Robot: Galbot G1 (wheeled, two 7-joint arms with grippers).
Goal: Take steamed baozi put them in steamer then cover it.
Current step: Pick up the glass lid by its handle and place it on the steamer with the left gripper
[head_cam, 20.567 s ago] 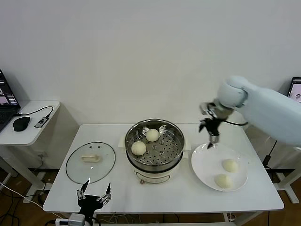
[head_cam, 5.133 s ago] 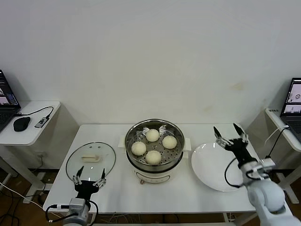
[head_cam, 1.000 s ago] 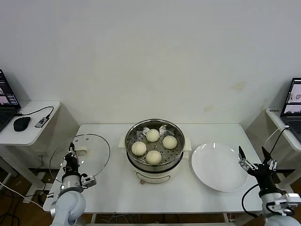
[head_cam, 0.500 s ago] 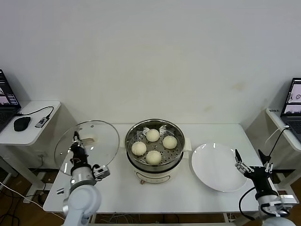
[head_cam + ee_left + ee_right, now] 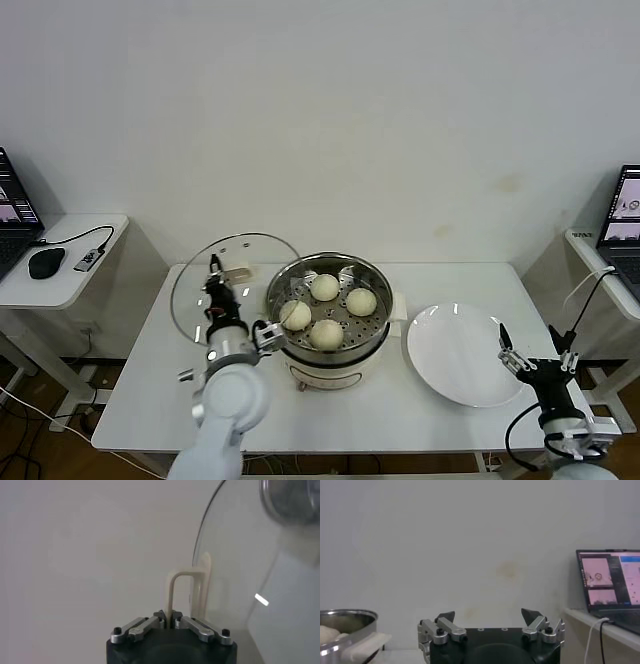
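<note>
Several cream-white baozi (image 5: pixel 326 334) lie on the perforated tray inside the steel steamer (image 5: pixel 350 262) at the table's middle. My left gripper (image 5: pixel 216 275) is shut on the cream handle (image 5: pixel 172 592) of a glass lid (image 5: pixel 190 300). It holds the lid raised and tilted just left of the steamer, with the lid's right edge over the steamer's left rim. In the left wrist view the glass lid (image 5: pixel 240 580) is seen at a slant, filling the right side. My right gripper (image 5: pixel 535 358) hangs open at the table's front right, holding nothing; the right gripper (image 5: pixel 490 616) faces the wall.
An empty white plate (image 5: pixel 465 353) lies right of the steamer, close to the right gripper. A side table (image 5: pixel 60 275) with a mouse and a laptop stands to the left. Another laptop (image 5: pixel 612 582) sits on a desk to the right.
My left arm has carried the lid up and to the right, from over the table's left edge to beside the steamer. The right gripper has moved to the table's front right.
</note>
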